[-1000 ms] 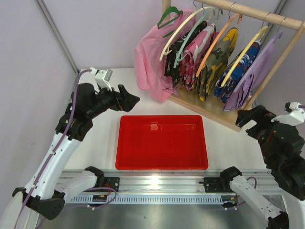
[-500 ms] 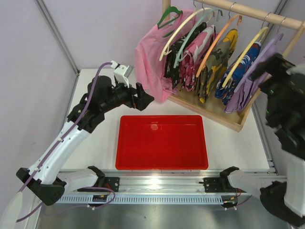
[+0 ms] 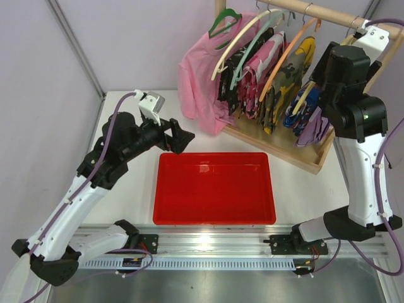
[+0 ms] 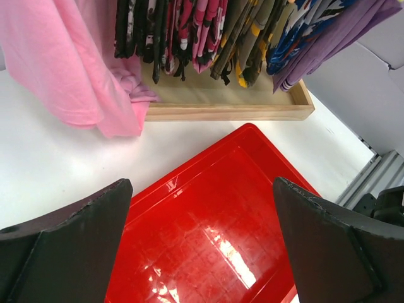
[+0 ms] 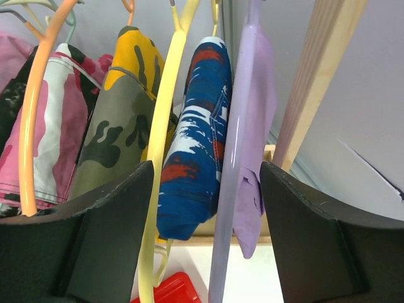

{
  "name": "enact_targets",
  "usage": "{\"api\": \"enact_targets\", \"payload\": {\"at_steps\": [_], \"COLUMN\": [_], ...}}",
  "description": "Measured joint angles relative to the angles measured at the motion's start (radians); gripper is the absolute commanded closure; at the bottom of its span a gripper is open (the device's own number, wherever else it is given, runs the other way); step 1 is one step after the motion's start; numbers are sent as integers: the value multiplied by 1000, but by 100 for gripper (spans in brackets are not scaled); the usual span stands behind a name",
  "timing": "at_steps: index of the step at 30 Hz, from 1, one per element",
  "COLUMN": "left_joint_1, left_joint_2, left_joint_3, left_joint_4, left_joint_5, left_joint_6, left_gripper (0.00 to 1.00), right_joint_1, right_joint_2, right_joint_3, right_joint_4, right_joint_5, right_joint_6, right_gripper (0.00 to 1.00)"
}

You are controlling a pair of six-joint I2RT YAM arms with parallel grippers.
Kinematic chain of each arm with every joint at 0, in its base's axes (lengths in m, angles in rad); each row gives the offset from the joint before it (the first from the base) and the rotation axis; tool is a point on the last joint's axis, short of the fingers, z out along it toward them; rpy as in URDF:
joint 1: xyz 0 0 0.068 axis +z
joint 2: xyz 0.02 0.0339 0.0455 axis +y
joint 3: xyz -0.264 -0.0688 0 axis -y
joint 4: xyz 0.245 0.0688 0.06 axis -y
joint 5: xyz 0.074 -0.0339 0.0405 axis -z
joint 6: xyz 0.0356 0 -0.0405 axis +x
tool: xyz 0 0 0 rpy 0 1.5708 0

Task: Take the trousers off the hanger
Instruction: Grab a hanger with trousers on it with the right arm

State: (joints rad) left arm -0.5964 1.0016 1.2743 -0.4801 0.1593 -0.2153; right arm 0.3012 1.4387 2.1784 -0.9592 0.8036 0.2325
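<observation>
Within 1 second the right arm has swung up from the right edge of the counter [image 3: 303,189] to the wooden rack [image 3: 278,150]. The right gripper [image 5: 205,169] now sits at the rack's right end. Its jaws stand apart and clamp nothing. Between them are the yellow hanger [image 5: 161,145], just inside the left finger, the blue-red-white garment [image 5: 196,139] and the lavender hanger [image 5: 228,164].

The lavender trousers [image 5: 257,107] hang on that last hanger, just beside the rack's upright post. The black speckled trousers [image 4: 134,28] hang near the rack's left end, next to the pink shirt [image 3: 196,79].

The left gripper [image 4: 202,186] has drawn back a little from the shirt and hovers over the far left corner of the red tray [image 3: 214,156]. Its jaws are spread wide and hold nothing.

The yellow hanger and the blue-red-white garment crowd the lavender trousers on their left.
</observation>
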Motion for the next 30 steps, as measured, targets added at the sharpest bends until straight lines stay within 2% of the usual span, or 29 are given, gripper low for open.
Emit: {"api": "enact_targets", "payload": {"at_steps": [9,16,22,30], "left_joint_1": [-1,-1,-1,-1], "left_joint_2": [-35,-48,-59,-64], "left_joint_3": [-26,-57,-60,-69], "left_joint_4": [-4,-6,-8,-9], "left_joint_5": [-18,-22,-27,-45], "left_joint_6": [16,15,15,14], "left_gripper": [1,0,1,0], "right_joint_1": [-8,-109,-135,-138], "right_joint_2": [-81,-126,-102,-90], "right_joint_3": [-16,-113,-154,-164], "right_joint_4": [-11,-2,29,58], "right_joint_5": [4,-50,-101,-136], "right_joint_6": [24,29,16,-2], "right_gripper": [31,35,35,30]}}
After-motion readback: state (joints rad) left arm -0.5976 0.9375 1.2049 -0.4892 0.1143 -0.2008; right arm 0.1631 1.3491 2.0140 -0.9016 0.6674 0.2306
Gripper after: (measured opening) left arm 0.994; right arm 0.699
